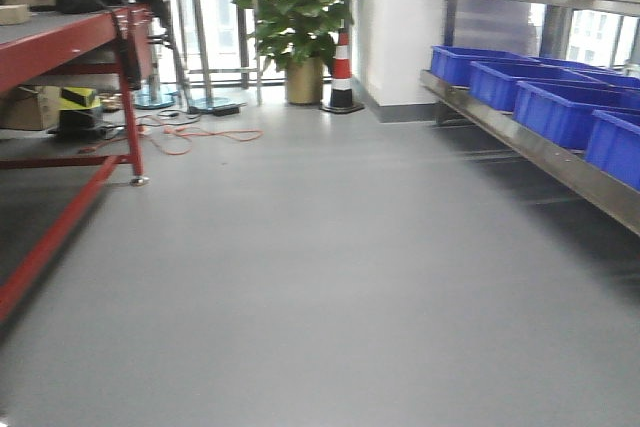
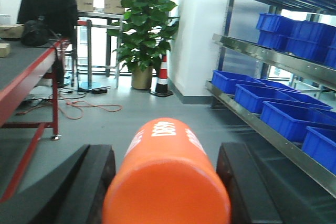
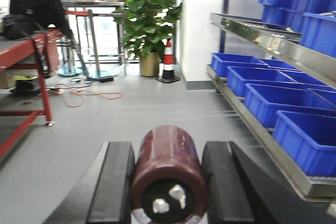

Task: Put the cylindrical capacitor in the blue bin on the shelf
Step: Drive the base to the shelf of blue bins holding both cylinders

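In the aisle between the red table (image 3: 21, 51) and the shelf (image 3: 262, 135), the capacitor (image 3: 168, 177) is held in the right gripper (image 3: 168, 148). The jaws are closed against its round sides, and its silvery end is turned towards the camera. The left gripper (image 2: 167, 153) is closed in the same way on the orange cylinder (image 2: 168, 182). No bin has yet been reached: the blue bins (image 3: 310, 140) are seen off to the right, apart from both grippers, which are pointed down the aisle and not at the shelf.

Several failures can be expected from here. The smooth round body is pinched only between two flat pads (image 3: 118, 182), so it could be rolled or slid out if the arm is swung sharply, and it would be lost on the floor (image 1: 320, 277). The wrong arm could be extended, so that the orange cylinder is delivered instead. The shiny rail (image 1: 540, 152) is set in front of the bins and could be struck if the approach is made too low. If the jaws are opened short of a bin's wall, the capacitor would be dropped onto the rail or between the bins.
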